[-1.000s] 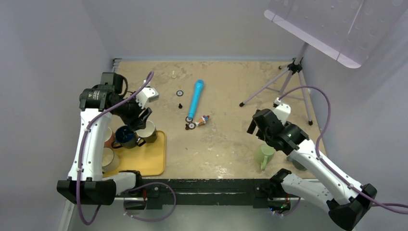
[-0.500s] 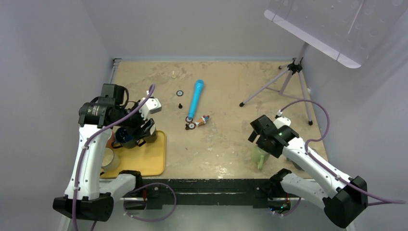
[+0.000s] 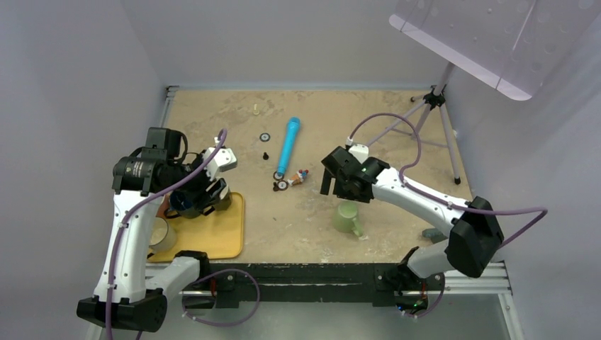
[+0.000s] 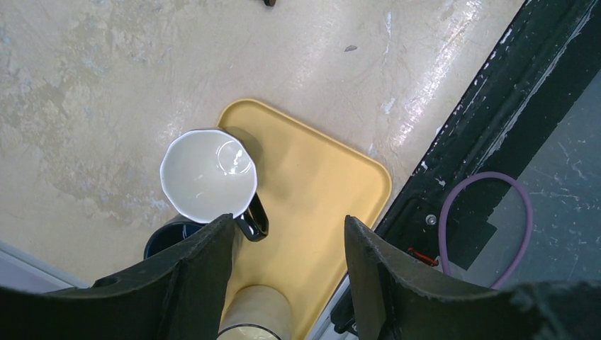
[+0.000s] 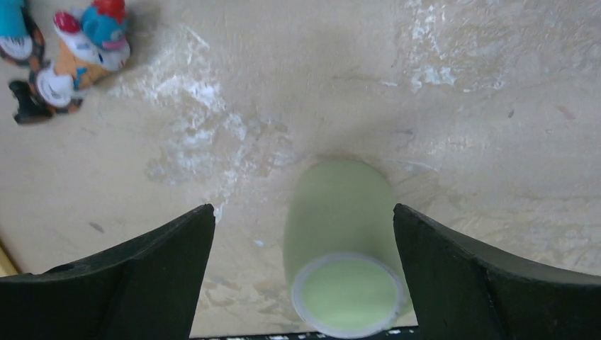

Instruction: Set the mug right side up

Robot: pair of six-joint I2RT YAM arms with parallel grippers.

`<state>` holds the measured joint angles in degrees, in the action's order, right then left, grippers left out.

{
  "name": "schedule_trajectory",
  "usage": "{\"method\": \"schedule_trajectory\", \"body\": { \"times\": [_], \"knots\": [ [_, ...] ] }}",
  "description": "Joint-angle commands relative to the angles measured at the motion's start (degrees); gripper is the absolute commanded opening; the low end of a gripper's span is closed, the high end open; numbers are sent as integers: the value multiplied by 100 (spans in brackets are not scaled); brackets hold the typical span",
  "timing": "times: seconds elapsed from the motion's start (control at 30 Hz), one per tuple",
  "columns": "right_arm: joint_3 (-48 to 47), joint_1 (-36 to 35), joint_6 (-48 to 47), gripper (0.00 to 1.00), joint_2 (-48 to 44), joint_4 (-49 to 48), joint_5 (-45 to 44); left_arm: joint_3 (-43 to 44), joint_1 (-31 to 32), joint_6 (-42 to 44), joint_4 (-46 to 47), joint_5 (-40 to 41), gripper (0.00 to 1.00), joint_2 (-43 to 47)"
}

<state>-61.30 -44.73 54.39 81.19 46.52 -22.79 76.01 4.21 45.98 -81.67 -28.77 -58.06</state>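
The light green mug (image 3: 347,217) stands mouth down on the table, its flat base up and its handle toward the near edge. In the right wrist view the green mug (image 5: 344,241) sits between my fingers, nearer the right one, touching neither. My right gripper (image 3: 340,190) (image 5: 301,211) is open just above and behind it. My left gripper (image 3: 205,193) (image 4: 288,221) is open and empty over the yellow tray (image 3: 216,237) (image 4: 319,177).
On the tray stand a white-lined mug with a black handle (image 4: 209,175), a dark blue mug (image 4: 166,237) and a cream cup (image 4: 259,315). A blue tube (image 3: 288,145), a small toy figure (image 3: 294,178) (image 5: 78,57) and a tripod (image 3: 425,117) lie further back.
My right arm swung left from the front right toward the table's middle. The green mug now stands further left than before. My left arm shifted only slightly over the tray.
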Motion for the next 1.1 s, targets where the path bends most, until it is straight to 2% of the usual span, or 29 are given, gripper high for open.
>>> {"method": "schedule_trajectory", "body": {
  "times": [0.0,0.13,0.2,0.3,0.37,0.4,0.47,0.5,0.63,0.7,0.73,0.83,0.93,1.07],
  "knots": [
    [-20,-138,-998,98,-443,246,534,-79,19,-42,103,-155,62,-37],
    [-218,-141,-1590,98,-1041,1088,634,-65,19,-53,133,-133,62,-113],
    [-600,-142,-2363,98,-1309,1399,781,-35,19,-19,140,-137,62,-125],
    [-1035,-142,-3592,98,-1558,1334,693,5,19,0,206,-121,62,-118],
    [-833,-76,-3892,98,-1757,1051,398,57,19,-26,220,-124,62,-111],
    [-624,-70,-4303,98,-1928,608,504,62,23,-28,221,-134,62,-89],
    [-303,-80,-5527,98,-2232,127,1722,19,19,16,238,-130,62,-21],
    [-269,-82,-5664,99,-2303,102,1920,-18,19,46,259,-103,62,21],
    [-488,-80,-6263,99,-2421,451,1772,-120,19,114,384,73,62,126],
    [-414,-80,-6885,99,-2247,1056,1510,-129,19,151,392,55,62,137],
    [-274,-82,-7040,99,-2033,1406,1393,-136,19,157,409,42,62,137],
    [259,-80,-7142,99,-1699,2050,2083,-155,19,136,453,35,62,107],
    [774,-80,-7190,99,-1768,1555,2122,-182,19,112,534,56,62,87],
    [740,-80,-7033,99,-1826,834,2186,-144,19,60,565,97,62,20]
  ]
}}
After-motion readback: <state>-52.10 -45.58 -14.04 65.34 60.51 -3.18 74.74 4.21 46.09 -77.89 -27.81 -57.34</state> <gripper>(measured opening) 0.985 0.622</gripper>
